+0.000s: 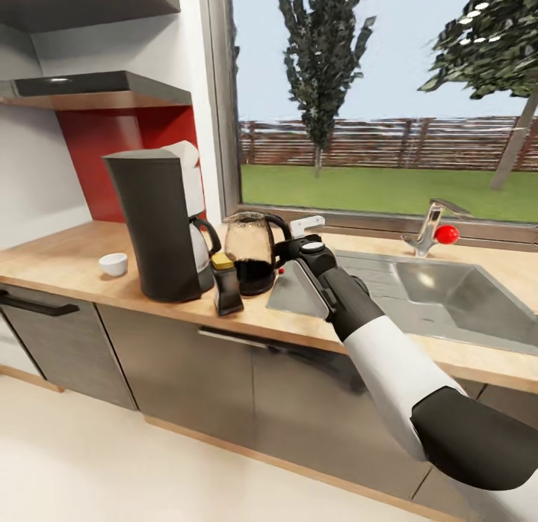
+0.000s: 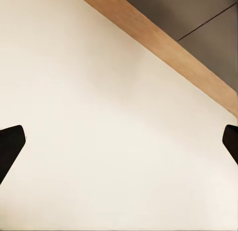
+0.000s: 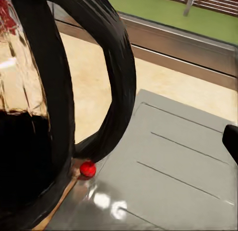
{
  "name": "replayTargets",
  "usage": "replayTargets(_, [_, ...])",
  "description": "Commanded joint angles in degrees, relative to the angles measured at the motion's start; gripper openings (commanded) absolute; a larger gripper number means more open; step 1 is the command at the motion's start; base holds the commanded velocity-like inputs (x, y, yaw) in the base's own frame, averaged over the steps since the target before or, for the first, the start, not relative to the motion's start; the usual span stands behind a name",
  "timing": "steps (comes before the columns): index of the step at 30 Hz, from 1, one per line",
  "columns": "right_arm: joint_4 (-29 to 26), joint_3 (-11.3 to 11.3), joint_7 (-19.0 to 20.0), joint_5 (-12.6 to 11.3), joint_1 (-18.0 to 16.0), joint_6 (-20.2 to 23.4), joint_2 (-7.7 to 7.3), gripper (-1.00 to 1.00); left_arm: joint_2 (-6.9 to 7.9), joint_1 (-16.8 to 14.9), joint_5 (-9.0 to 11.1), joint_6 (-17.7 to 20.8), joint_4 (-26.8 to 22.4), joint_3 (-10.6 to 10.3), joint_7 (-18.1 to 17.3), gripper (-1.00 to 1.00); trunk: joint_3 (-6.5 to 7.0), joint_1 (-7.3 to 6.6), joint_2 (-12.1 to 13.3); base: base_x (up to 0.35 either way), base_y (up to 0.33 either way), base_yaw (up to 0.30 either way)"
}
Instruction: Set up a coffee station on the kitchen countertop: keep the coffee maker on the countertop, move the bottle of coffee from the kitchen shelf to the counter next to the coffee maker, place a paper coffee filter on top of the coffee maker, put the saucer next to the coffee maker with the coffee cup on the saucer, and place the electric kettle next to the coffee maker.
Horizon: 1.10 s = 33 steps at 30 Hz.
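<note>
Three task items cluster on the counter point(image 1: 67, 264): electric kettle point(image 1: 250, 253) and coffee bottle point(image 1: 226, 283) just beside the coffee maker point(image 1: 161, 223). Right hand point(image 1: 299, 247) sits at the kettle's handle point(image 3: 111, 67), apparently placing it; its grip I cannot tell. Left hand point(image 2: 119, 141) gapes over floor.

Your right arm point(image 1: 388, 357) has a glossy white forearm between black shoulder and wrist sections, a grey wedge-shaped wrist housing, and a round silver-capped knob on top.
</note>
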Motion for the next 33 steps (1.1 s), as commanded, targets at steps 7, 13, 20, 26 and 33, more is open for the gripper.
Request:
replayTargets(7, [0.0, 0.1, -0.5, -0.6, -0.1, 0.1, 0.00, 1.00, 0.01, 0.0, -0.1, -0.2, 0.1, 0.1, -0.2, 1.00, -0.06, -0.04, 0.0, -0.330, 0.000, 0.000])
replayTargets(13, [-0.1, 0.1, -0.5, -0.6, 0.0, 0.0, 0.00, 1.00, 0.01, 0.0, -0.1, -0.2, 0.1, 0.1, -0.2, 1.00, -0.06, -0.04, 0.0, -0.331, 0.000, 0.000])
replayTargets(20, [-0.7, 0.0, 2.9, -0.6, 1.7, -5.5, -0.22, 1.00, 0.01, 0.0, -0.1, -0.2, 0.1, 0.2, -0.2, 1.00, -0.06, -0.04, 0.0, -0.163, 0.000, 0.000])
replayTargets(26, [-6.8, -2.6, 35.8, -0.9, 10.4, -15.1, -5.95, 1.00, 0.01, 0.0, -0.1, -0.2, 0.1, 0.2, -0.2, 1.00, -0.06, -0.04, 0.0, -0.024, 0.000, 0.000])
replayTargets(33, [-8.9, -6.9, 55.6, -4.9, 16.4, -16.8, -8.39, 1.00, 0.01, 0.0, -0.1, -0.2, 0.0, 0.1, -0.2, 1.00, -0.06, -0.04, 0.0, -0.002, 0.000, 0.000])
